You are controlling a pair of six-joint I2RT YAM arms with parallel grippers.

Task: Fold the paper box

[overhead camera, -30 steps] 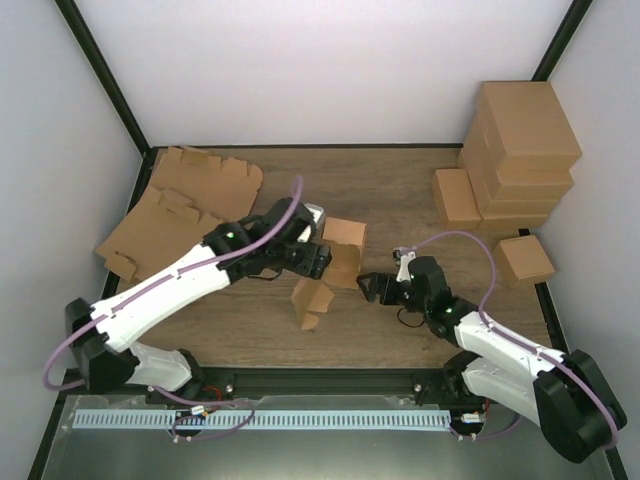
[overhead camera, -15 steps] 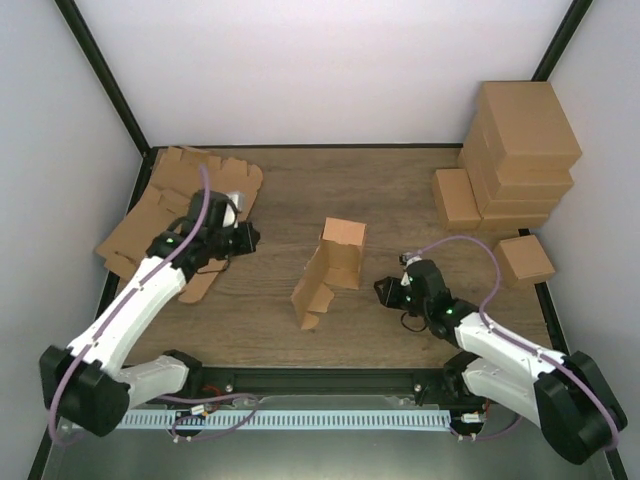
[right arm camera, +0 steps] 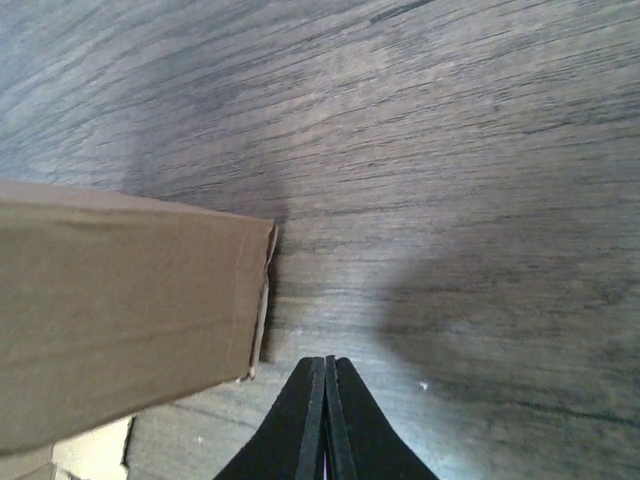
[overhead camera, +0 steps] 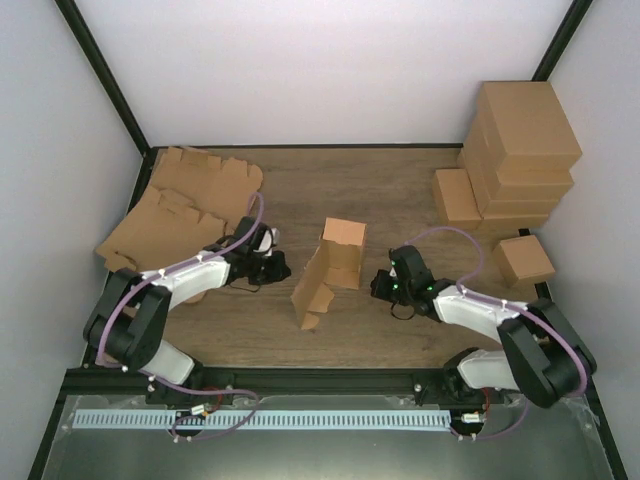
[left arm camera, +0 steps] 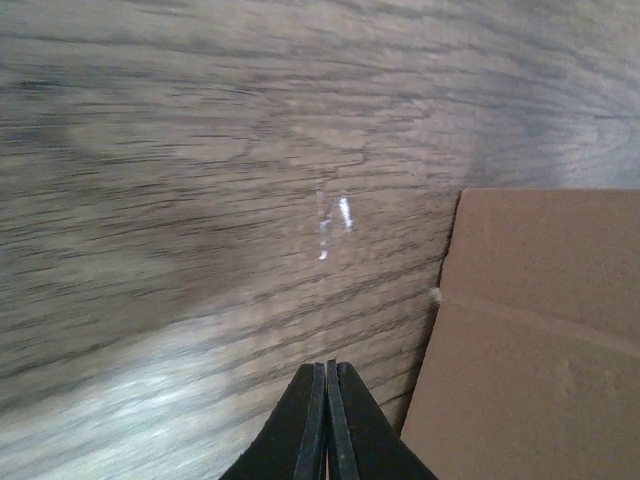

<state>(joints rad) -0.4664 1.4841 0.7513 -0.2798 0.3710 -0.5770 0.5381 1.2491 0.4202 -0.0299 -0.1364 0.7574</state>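
Left hand [overhead camera: 281,268] back beside paper box [overhead camera: 330,268]; right hand [overhead camera: 378,285] opposite; both closed empty, clear of its edges.

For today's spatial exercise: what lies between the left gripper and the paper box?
Only bare wooden table; the top view shows the left gripper apart from the paper box.

The paper box [overhead camera: 330,268] stands at the middle of the bench [overhead camera: 390,190], with the left claw [overhead camera: 277,267] on its left and the right claw [overhead camera: 379,285] on its right (both just beside it, neither touching). Flat cardboard sheets [overhead camera: 185,205] lie at the far left corner. A stack of cartons [overhead camera: 520,150] fills the far right corner, with a lone carton [overhead camera: 525,260] in front of it.
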